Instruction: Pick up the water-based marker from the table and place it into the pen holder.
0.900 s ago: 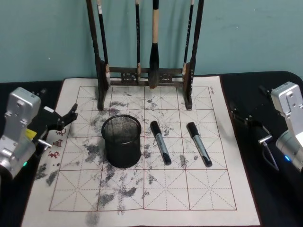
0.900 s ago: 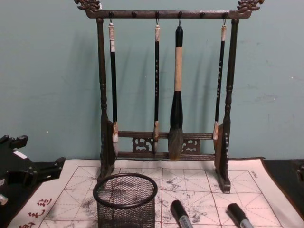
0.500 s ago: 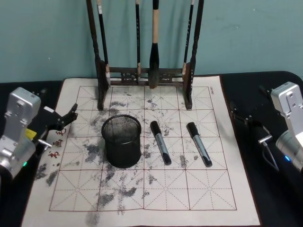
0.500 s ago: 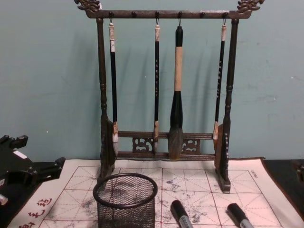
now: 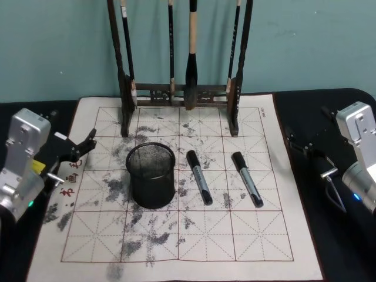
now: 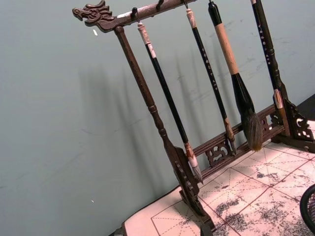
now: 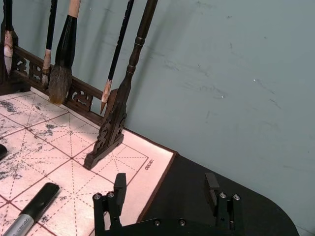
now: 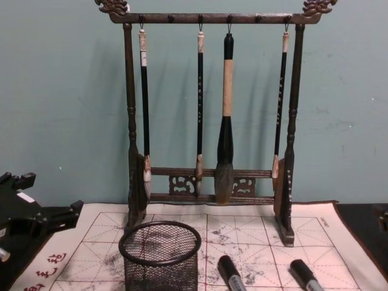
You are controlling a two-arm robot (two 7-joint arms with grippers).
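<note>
A black bench (image 5: 329,117) carries a white grid-lined mat (image 5: 176,247) blotched with ink. A tall dark brush rack (image 8: 130,121) with four hanging brushes stands at the mat's far edge, beyond both grippers.

The right gripper (image 7: 166,189) hovers over the bare bench just off the mat's right edge, open and empty with its jaws wide apart. The left gripper (image 5: 82,148) rests at the mat's left edge, also open and empty.

The pen holder (image 5: 151,176), a short black mesh cup, stands upright on the mat to the right of the left gripper, near it. Two black markers lie flat between the cup and the right gripper, apart and roughly parallel. The nearer marker (image 5: 247,178) is closest to the right gripper; the second marker (image 5: 199,177) lies just beside the cup. Which one is water-based cannot be told.

No grasp has begun. The right gripper looks best placed to act. It should likely turn its jaws across the marker's barrel, come down at mid-length, close firmly, lift clear of the cup's rim, then tip the marker upright before releasing.
</note>
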